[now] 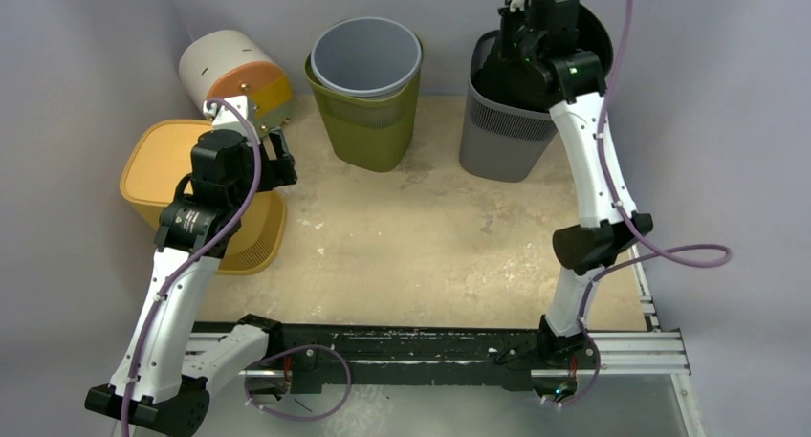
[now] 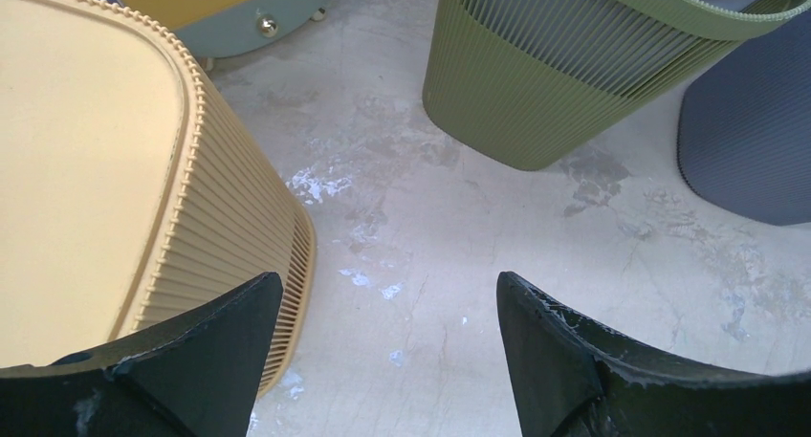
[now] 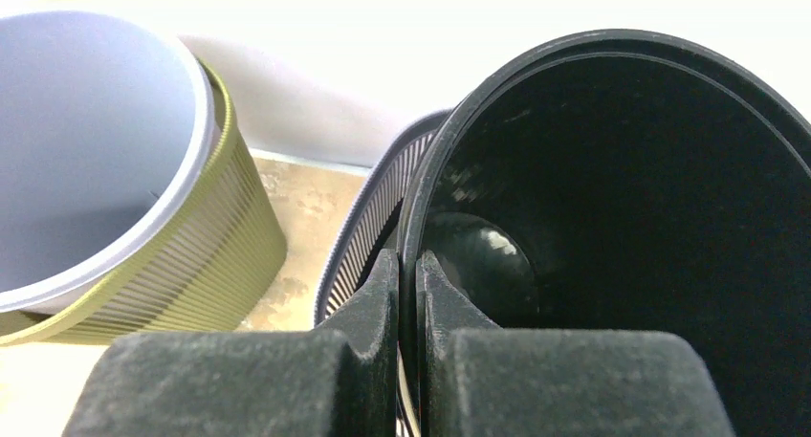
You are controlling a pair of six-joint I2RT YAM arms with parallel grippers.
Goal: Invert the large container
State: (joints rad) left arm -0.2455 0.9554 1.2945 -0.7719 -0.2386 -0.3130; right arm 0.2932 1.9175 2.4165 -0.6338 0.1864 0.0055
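So my right gripper (image 3: 402,260) is clamped down tight on the rim of the black inner bucket (image 3: 650,217), one finger inside the wall and one outside, with just the thin plastic edge between them. That bucket sits inside the grey ribbed bin (image 1: 502,131), which stands upright at the far right corner of the table (image 1: 430,227). From the top camera my own wrist covers most of the bucket's mouth, so only a sliver of black rim shows past it. In the wrist view the inside is pretty much a dark hole with one dull shine low down, and I can't make out the bottom properly. I also can't tell if the outer finger is touching the grey bin's rim or just sitting beside it. My left gripper (image 2: 387,284) is spread wide, holding nothing, hanging over the left edge of the table just beside the yellow ribbed bin (image 1: 163,164), which is bottom-up there. The olive ribbed bin (image 1: 368,126), with a pale grey-blue liner (image 1: 365,54) in it, stands at the far edge in the middle. In the far left corner a drum-shaped container (image 1: 230,69) lies on its side, partly cut off behind my left arm.
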